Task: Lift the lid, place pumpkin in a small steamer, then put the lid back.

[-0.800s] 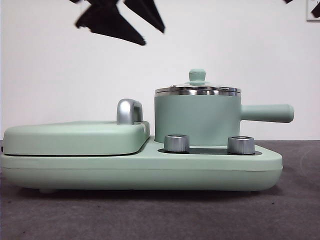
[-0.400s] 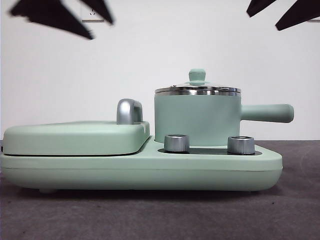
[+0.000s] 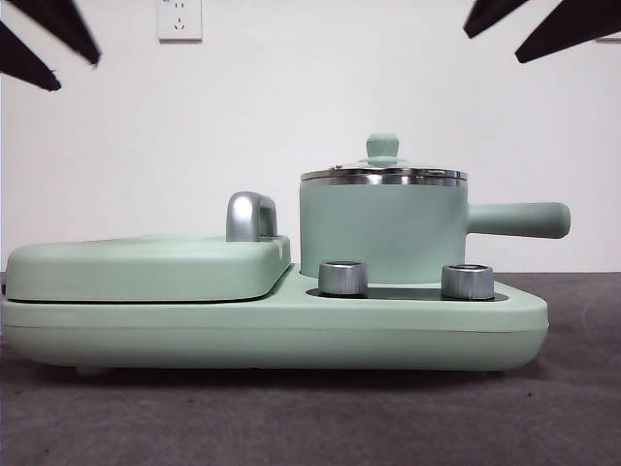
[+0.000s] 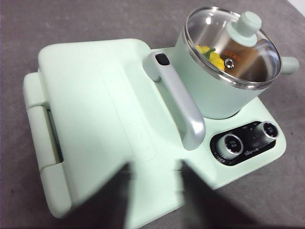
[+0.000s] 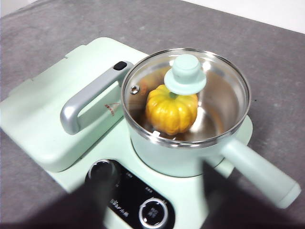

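Sitting in one small steamer (image 5: 190, 152) under one lid (image 5: 186, 93), one pumpkin (image 5: 171, 110); both jaws open, empty.

Two grippers, each ending in a pair of matte black jaws. Left gripper (image 4: 155, 191): flat, dark, blurred blades widening toward the base, no screws or markings discernible. Right gripper (image 5: 152, 200): same black, soft-edged, featureless. From the front, only pointed, wedge-shaped black tips, sharp-edged. No cables visible.
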`<action>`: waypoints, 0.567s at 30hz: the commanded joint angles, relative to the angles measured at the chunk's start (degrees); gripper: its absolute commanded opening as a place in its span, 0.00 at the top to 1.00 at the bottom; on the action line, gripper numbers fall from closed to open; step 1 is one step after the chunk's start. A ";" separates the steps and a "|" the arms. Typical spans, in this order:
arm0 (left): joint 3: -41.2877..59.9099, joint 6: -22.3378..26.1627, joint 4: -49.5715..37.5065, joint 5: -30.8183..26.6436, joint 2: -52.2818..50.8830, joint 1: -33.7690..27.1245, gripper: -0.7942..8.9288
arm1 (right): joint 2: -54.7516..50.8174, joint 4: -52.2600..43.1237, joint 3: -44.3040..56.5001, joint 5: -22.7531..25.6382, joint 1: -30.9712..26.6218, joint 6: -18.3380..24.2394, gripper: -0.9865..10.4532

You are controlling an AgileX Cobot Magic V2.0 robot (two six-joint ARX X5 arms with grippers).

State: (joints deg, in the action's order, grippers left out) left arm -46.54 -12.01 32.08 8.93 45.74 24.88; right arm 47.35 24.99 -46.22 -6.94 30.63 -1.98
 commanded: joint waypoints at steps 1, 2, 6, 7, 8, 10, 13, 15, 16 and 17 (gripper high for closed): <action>-0.66 0.96 -0.79 0.00 -0.07 0.20 0.91 | 0.11 -1.25 -0.17 0.74 0.31 -0.39 0.89; -0.66 0.81 -0.26 0.09 -0.20 0.22 0.91 | 0.09 -1.22 -0.17 0.72 0.33 -0.39 0.89; -0.66 0.79 -0.39 0.07 -0.63 0.26 0.91 | 0.07 -2.01 -0.17 0.98 0.31 -0.35 0.89; -0.66 0.79 -0.48 0.04 -0.63 0.26 0.91 | 0.07 -2.29 -0.17 0.96 0.31 -0.35 0.89; -0.66 0.79 -0.46 0.04 -0.61 0.26 0.91 | 0.04 -2.49 -0.17 0.98 0.31 -0.35 0.89; -0.66 0.79 -0.35 0.07 -0.61 0.26 0.91 | 0.04 -2.71 -0.17 0.96 0.31 -0.35 0.89; -0.66 0.79 -0.35 0.07 -0.61 0.26 0.91 | 0.04 -2.71 -0.17 0.96 0.31 -0.35 0.89; -0.66 0.79 -0.39 0.04 -0.61 0.26 0.91 | 0.04 -2.71 -0.17 0.96 0.31 -0.35 0.89; -0.63 1.60 -0.26 0.07 -0.61 0.26 0.91 | 0.04 -2.69 -0.17 0.96 0.31 -0.35 0.89; -0.63 4.37 0.00 0.04 -0.83 0.24 0.91 | 0.04 -2.69 -0.17 0.98 0.31 -0.35 0.89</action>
State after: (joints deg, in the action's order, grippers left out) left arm -46.54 -11.00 32.47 8.93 44.82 24.88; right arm 47.27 22.98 -46.22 -6.02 30.63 -1.96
